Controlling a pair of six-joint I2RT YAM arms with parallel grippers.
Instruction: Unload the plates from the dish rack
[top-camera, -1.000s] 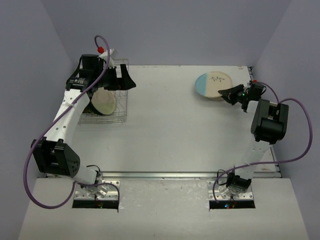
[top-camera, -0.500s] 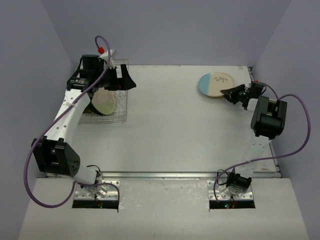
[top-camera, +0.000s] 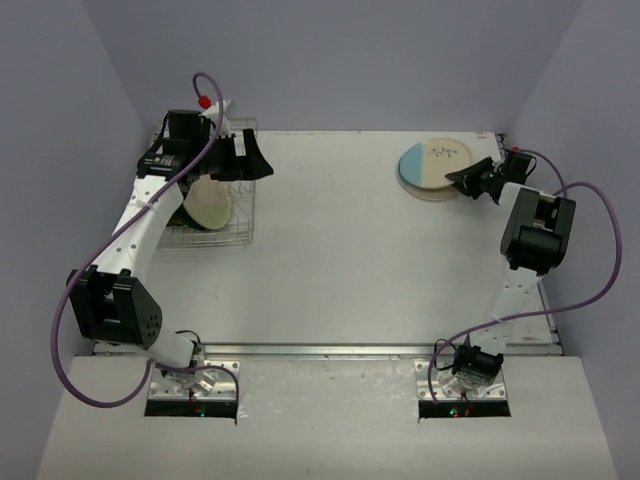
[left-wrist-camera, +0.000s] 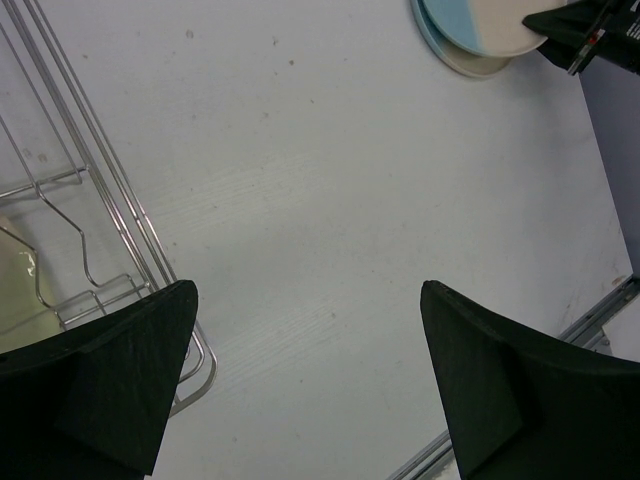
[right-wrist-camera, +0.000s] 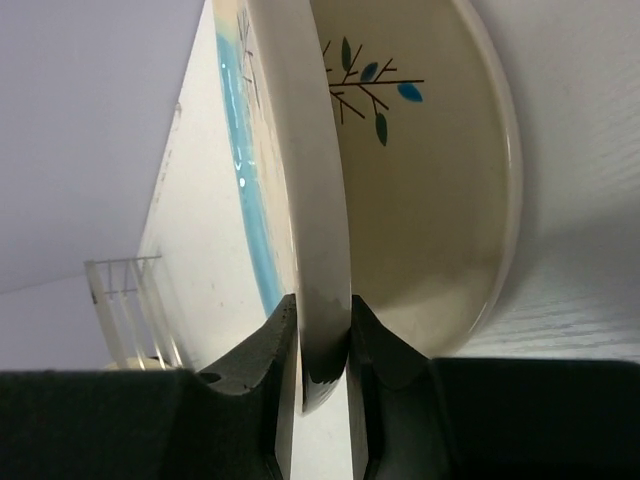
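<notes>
- Found the cream and pale blue plate (top-camera: 430, 165) at the far right of the table (top-camera: 340, 260), over a leaf-patterned cream plate (right-wrist-camera: 430, 200). Read as the stacking spot, well apart from the rack.
- Pinched at its right rim by the right gripper (top-camera: 463, 180). Fingers (right-wrist-camera: 262, 365) closed down to rim thickness, one pad on each face. Edge grip probably chosen because a flat plate offers nothing else to hold.
- Looked tipped up off the lower plate on the gripper side in the wrist view. Could not tell whether the far edge touched. Judged as mid-placement, release not yet done.
- Saw the dish rack (top-camera: 238, 225) at the far left with one pale plate (top-camera: 208, 205) leaning in its slots, so unloading not finished.
- Noted the left gripper (top-camera: 245, 160) above the rack's right side, fingers spread wide, nothing between them. Likely staged for the next pick.
- Flagged a risk: letting go with the rim raised could drop the plate onto the one below, or slide it off-centre.
</notes>
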